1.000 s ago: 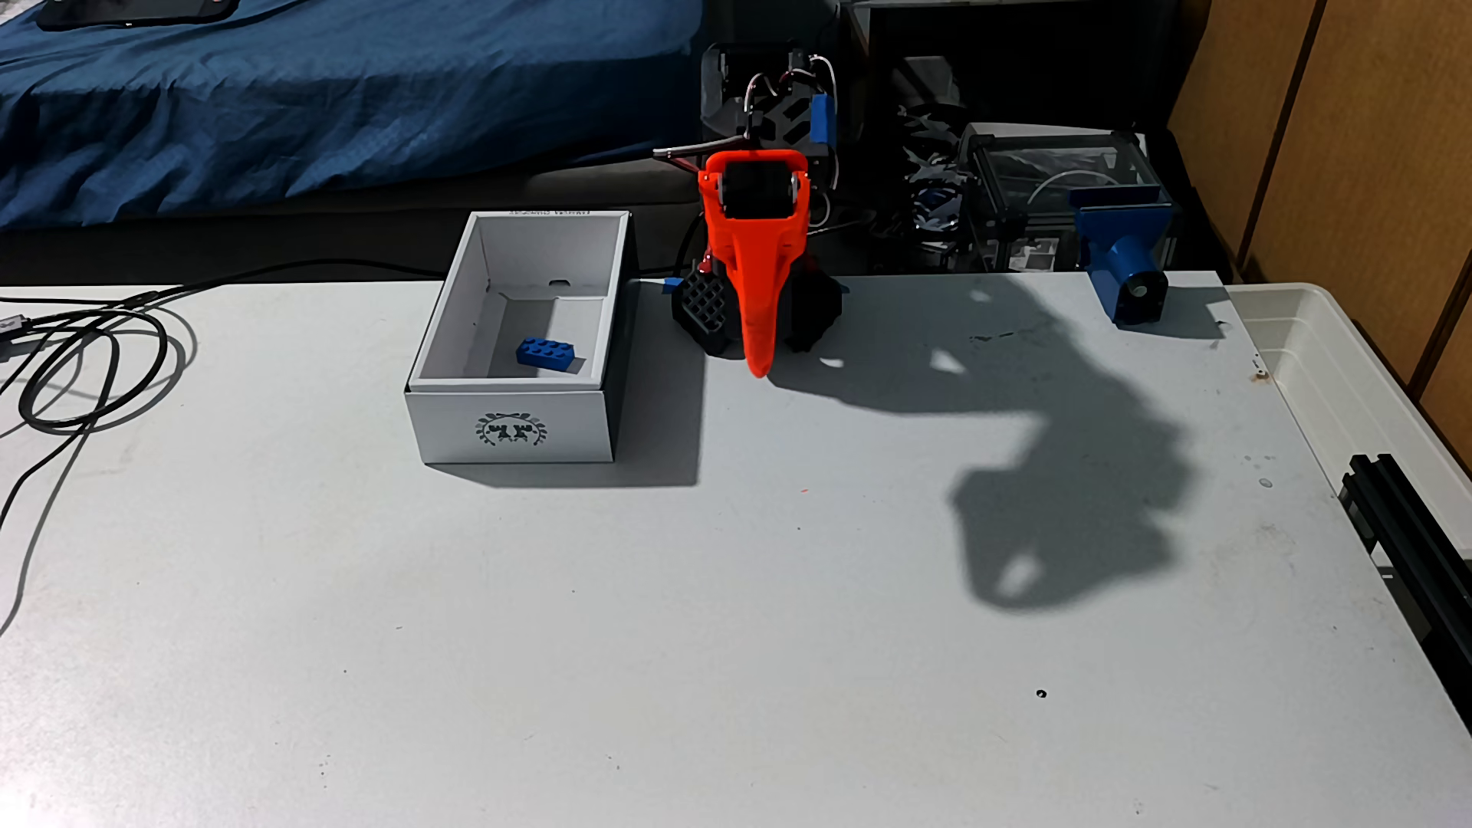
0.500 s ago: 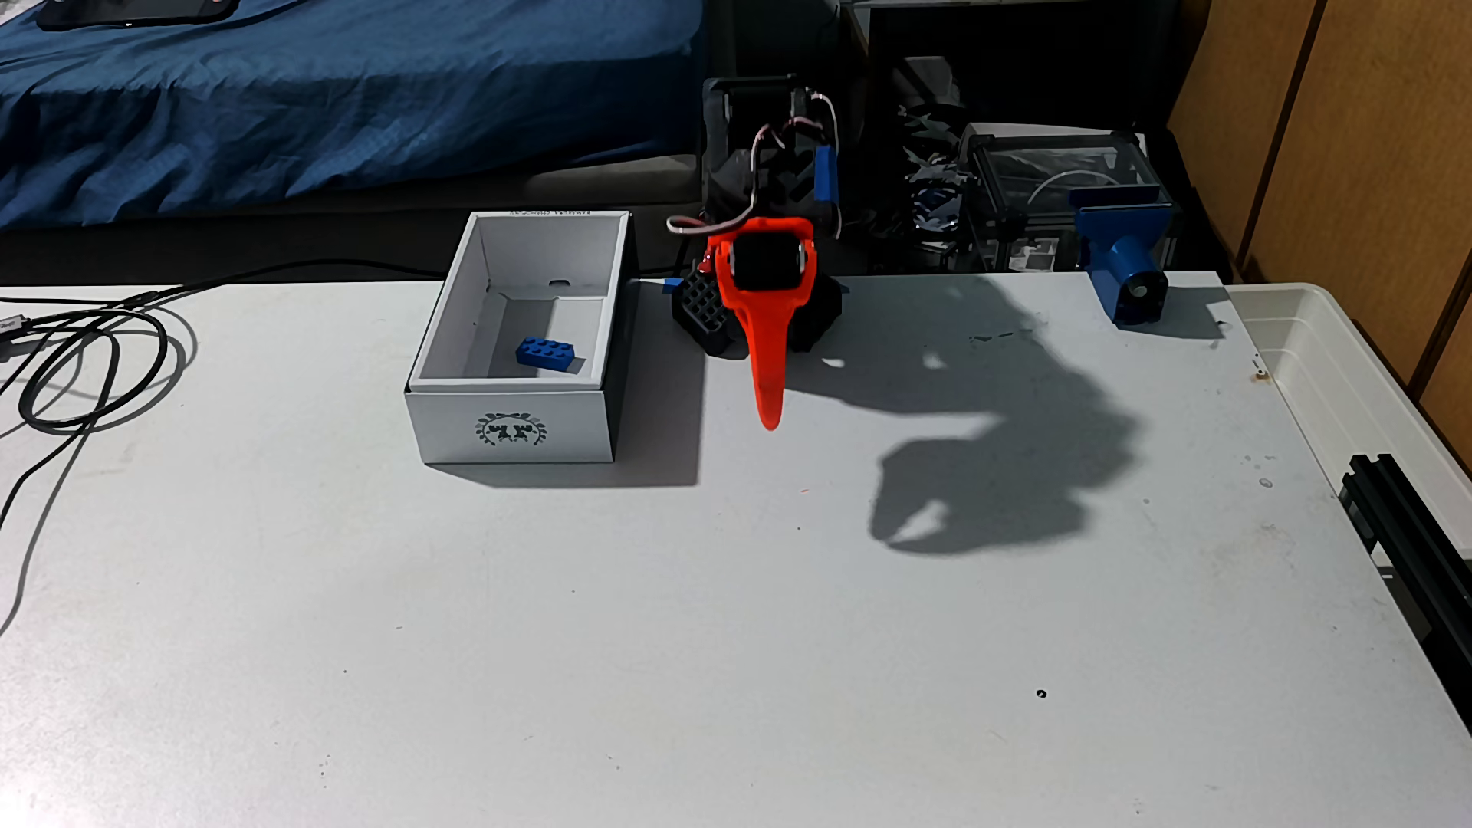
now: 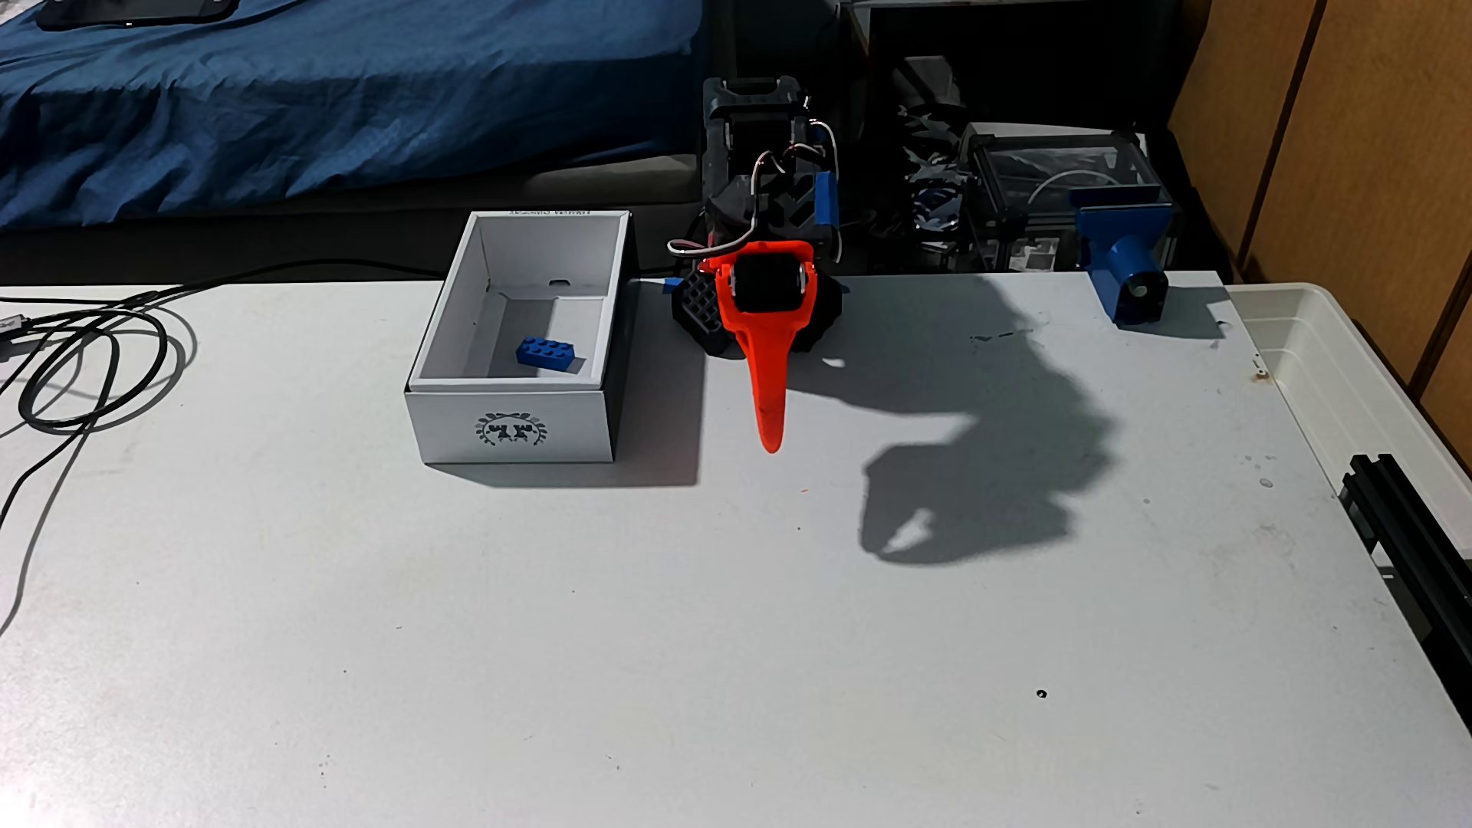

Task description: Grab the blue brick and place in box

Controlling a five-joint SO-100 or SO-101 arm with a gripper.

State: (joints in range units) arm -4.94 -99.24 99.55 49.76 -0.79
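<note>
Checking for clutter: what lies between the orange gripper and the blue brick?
In the fixed view, the right wall of the box and a bare strip of table separate the gripper from the blue brick.

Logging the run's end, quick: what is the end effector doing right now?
End effector: closed, holding nothing; the blue brick lies inside the box.

The blue brick (image 3: 546,353) lies inside the box (image 3: 510,426), flat on its floor with the studs up, two rows of four. It is small and dark blue, turned slightly askew, near the front right corner as the fixed view shows it. The box is white cardboard, rectangular, open at the top, with white inner walls and a dark laurel-wreath emblem on its front face. It stands upright on my counter (image 3: 717,637).
</note>
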